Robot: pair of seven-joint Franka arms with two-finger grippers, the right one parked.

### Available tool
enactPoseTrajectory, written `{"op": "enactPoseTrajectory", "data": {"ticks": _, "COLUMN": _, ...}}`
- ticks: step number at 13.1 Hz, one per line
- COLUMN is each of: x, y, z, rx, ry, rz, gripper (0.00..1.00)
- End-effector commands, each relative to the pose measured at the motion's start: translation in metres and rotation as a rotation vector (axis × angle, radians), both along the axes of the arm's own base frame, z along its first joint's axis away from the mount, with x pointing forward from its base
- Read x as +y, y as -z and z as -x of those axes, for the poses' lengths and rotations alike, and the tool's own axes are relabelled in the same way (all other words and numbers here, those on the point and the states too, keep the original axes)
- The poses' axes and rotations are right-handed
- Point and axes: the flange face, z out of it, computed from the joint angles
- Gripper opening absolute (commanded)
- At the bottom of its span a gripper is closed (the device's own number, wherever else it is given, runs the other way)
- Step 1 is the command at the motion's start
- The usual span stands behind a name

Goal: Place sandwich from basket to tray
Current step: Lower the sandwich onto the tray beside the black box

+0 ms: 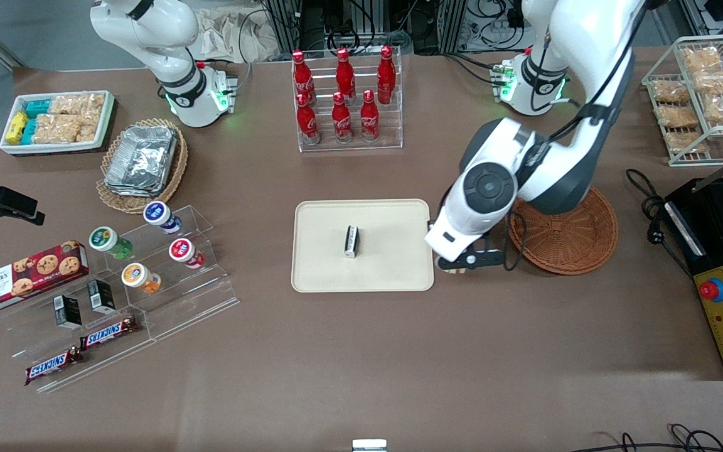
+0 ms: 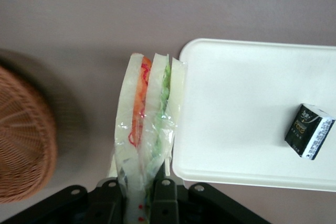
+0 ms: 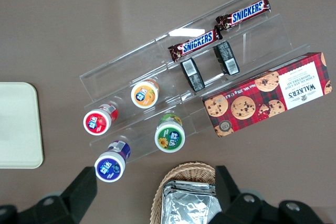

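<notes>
The gripper (image 2: 140, 190) hangs over the table (image 1: 361, 351) between basket (image 1: 578, 235) and tray (image 1: 321, 251), fingers (image 2: 164, 187) closed on the wrapped sandwich (image 2: 149, 114), which sits just beside the tray's rim (a small packet (image 2: 310, 130) lies on the tray).

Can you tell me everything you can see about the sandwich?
The sandwich is a wedge of pale bread slices in clear, crinkly wrap, showing an orange-red filling layer and a green one along its cut edge. The tool is shut on one end and holds it above the brown table, between the basket and the tray, right at the tray's edge. It is not yet over the tray.
</notes>
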Motion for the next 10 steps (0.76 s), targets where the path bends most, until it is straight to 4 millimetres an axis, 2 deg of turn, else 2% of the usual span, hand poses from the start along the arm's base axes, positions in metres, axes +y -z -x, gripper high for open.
{"op": "enactPoseTrajectory", "data": {"ticks": 1, "x": -0.032, "y": 0.021, "z": 0.004, "rx": -0.016, "ry": 0.023, "rz": 0.001, "gripper": 0.00}}
{"op": "enactPoseTrajectory", "data": {"ticks": 3, "x": -0.049, "y": 0.050, "z": 0.007, "rx": -0.019, "ry": 0.039, "rz": 0.020, "gripper": 0.00}}
{"op": "enactPoseTrajectory", "data": {"ticks": 5, "x": -0.061, "y": 0.067, "z": 0.011, "rx": -0.018, "ry": 0.041, "rz": 0.027, "gripper": 0.00}}
{"op": "enactPoseTrajectory", "data": {"ticks": 9, "x": -0.061, "y": 0.110, "z": 0.014, "rx": -0.022, "ry": 0.044, "rz": 0.015, "gripper": 0.00}}
{"op": "enactPoseTrajectory", "data": {"ticks": 10, "x": -0.061, "y": 0.116, "z": 0.017, "rx": -0.023, "ry": 0.028, "rz": 0.012, "gripper": 0.03}}
